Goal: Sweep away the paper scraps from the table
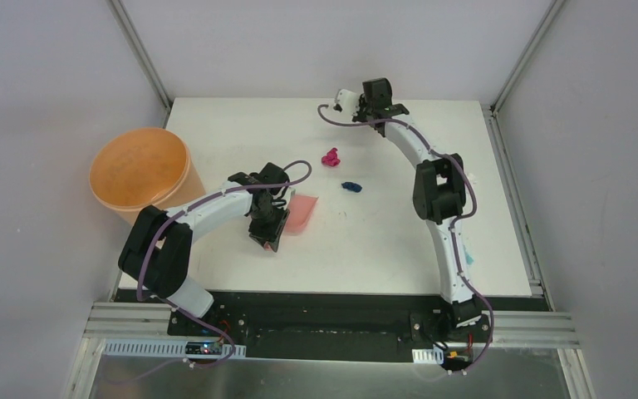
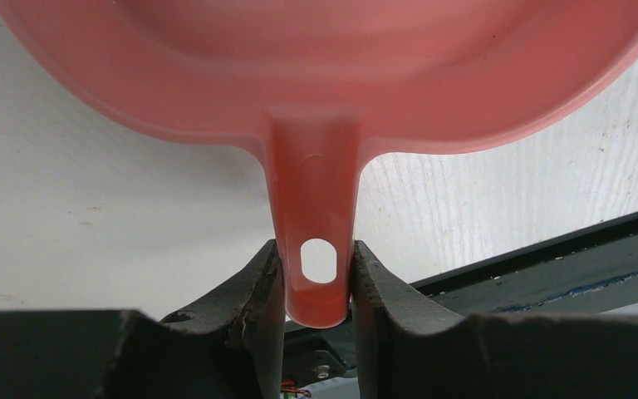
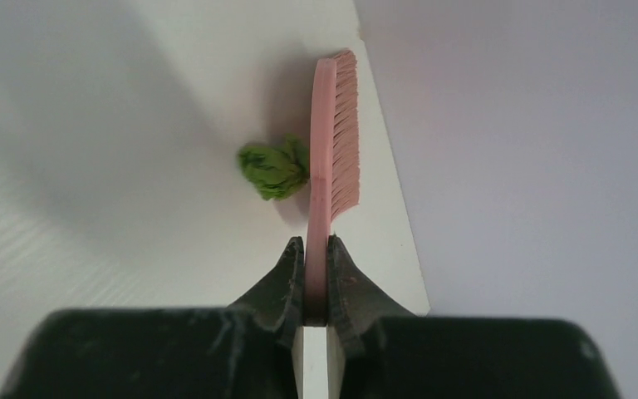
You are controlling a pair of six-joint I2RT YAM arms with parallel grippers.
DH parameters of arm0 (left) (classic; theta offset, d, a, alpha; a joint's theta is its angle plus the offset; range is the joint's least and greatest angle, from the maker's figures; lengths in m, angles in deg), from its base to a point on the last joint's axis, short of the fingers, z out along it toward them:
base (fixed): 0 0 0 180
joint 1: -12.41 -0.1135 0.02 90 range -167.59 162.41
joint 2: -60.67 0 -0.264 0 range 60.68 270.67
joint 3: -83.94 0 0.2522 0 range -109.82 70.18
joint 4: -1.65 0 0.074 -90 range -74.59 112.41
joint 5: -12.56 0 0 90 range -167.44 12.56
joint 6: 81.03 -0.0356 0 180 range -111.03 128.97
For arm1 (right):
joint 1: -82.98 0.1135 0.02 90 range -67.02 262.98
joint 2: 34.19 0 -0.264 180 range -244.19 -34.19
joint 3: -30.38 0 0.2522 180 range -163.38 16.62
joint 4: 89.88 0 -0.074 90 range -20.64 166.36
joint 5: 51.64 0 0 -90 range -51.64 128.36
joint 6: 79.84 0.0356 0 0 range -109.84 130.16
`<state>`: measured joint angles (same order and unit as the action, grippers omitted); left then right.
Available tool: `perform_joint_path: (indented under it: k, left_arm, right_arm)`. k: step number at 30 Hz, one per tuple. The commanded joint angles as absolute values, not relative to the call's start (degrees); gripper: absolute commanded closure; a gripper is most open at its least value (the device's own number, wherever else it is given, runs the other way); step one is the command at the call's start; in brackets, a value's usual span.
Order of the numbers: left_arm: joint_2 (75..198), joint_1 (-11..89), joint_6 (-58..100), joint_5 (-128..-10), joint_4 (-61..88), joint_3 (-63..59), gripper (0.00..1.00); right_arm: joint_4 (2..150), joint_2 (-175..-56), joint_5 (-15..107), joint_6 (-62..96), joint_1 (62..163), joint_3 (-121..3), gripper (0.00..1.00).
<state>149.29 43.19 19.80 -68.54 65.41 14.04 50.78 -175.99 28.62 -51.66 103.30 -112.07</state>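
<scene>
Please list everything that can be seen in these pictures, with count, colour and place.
table: one, white, under everything
bucket: one, orange, beside the table's left edge
dustpan: one, pink, left of centre
brush: one, pink, at the far edge
magenta scrap: one, mid-table
dark blue scrap: one, just nearer than the magenta
green scrap: one, beside the brush
left tool: one, black, shut on the dustpan handle
right tool: one, black, shut on the brush handle
</scene>
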Motion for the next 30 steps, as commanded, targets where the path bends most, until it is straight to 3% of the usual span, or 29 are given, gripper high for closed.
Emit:
perform_joint_path:
  k: [1,11,17,23,30]
  left_arm:
    - [148.0,43.4,18.6,-68.9,65.9,12.4,0.97]
    - [144.9,43.5,20.1,-72.4,66.0,13.0,0.97]
    - [143.5,43.4,20.0,-72.0,65.5,13.6,0.97]
    - [142.9,43.5,20.0,-71.8,65.1,13.8,0.97]
    - [143.1,43.5,20.1,-71.1,65.0,14.1,0.98]
  right_arm:
    - [40.0,-166.8,36.3,-51.7,105.9,-106.7,1.0]
    - [19.5,-148.8,39.9,-48.7,110.8,-90.0,1.0]
    - [10.5,-139.3,43.3,-43.6,112.7,-86.9,1.0]
    - [19.4,-135.4,37.2,-42.7,112.8,-91.9,1.0]
    - [34.7,-142.5,36.7,-49.1,112.9,-97.0,1.0]
